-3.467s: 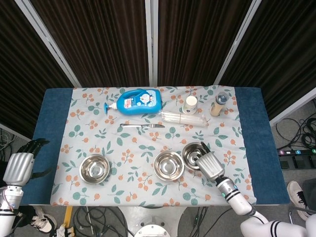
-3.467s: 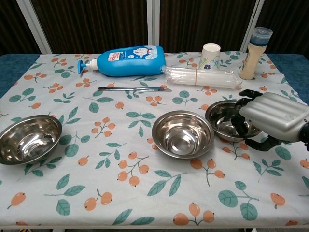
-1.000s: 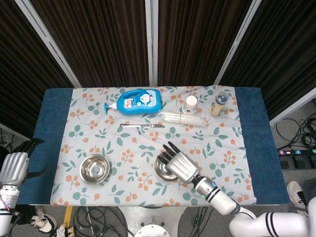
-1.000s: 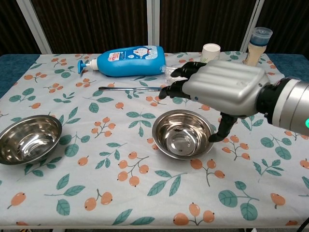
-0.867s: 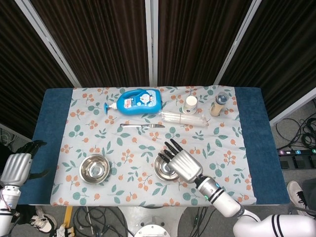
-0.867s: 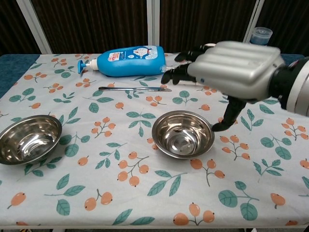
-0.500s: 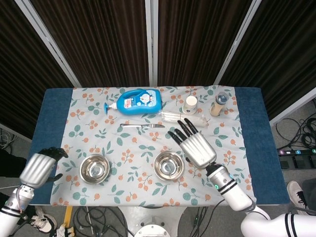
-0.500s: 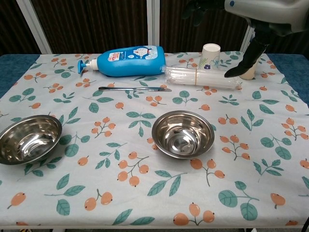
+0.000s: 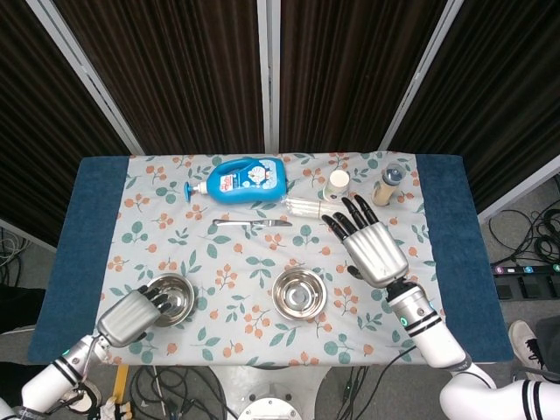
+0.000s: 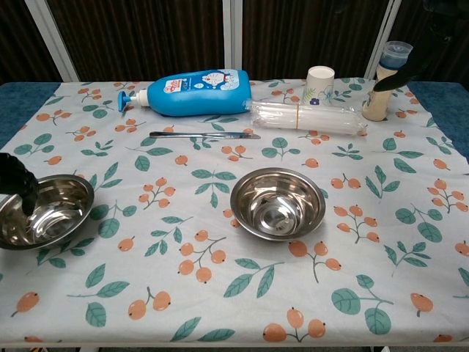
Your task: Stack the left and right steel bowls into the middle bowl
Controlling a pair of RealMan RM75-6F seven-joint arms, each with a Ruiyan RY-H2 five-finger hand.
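The middle steel bowl [image 9: 299,294] [image 10: 278,203] sits near the table's front edge, and it looks as if a second bowl is nested inside it. To its left stands the left steel bowl [image 9: 171,299] [image 10: 44,210]. My left hand [image 9: 131,317] [image 10: 17,183] is at that bowl's near-left rim, with its dark fingers reaching over the edge into the bowl; the thumb is hidden. My right hand [image 9: 372,249] hovers raised to the right of the middle bowl, fingers spread and holding nothing. In the chest view only its dark fingertip [image 10: 396,76] shows at the top right.
Along the back lie a blue soap bottle [image 9: 245,179] [image 10: 194,92], a table knife [image 9: 252,223] [image 10: 205,135], a pack of straws [image 9: 319,210] [image 10: 308,117], a paper cup [image 9: 338,184] [image 10: 319,82] and a small bottle [image 9: 388,185] [image 10: 386,77].
My left hand has swung in from the table's left edge to the left bowl's rim. My right hand left the right bowl in the middle one, then rose and moved back to the right.
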